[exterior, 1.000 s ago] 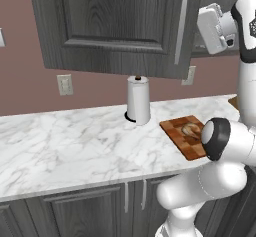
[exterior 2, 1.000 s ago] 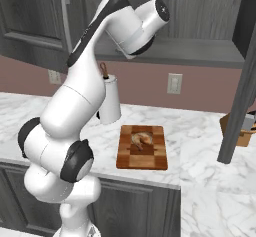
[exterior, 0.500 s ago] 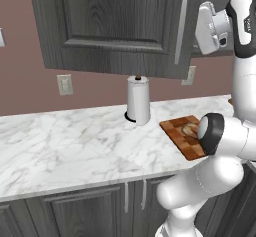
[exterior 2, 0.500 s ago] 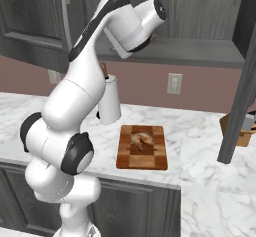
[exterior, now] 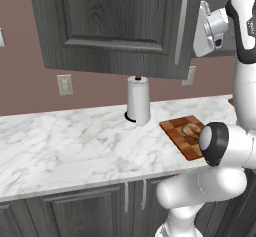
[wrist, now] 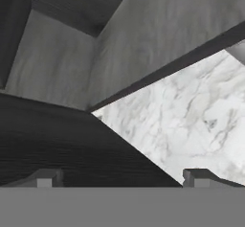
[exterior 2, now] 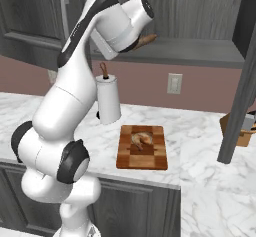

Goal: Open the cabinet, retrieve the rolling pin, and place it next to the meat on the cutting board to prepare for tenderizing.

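Wooden rolling pin (exterior 2: 145,40): you see just its brown end poking out past the forearm, on the grey shelf (exterior 2: 200,48) of the open cabinet (exterior: 120,26). Expect it rigid, light, smooth and prone to roll; take it mid-barrel, across its axis. Hand (wrist: 119,178) is wide open, holding nothing, up at shelf height just beside the pin. Meat (exterior 2: 140,139) sits on the cutting board (exterior 2: 142,156) on the tabletop (exterior 2: 210,146) below.
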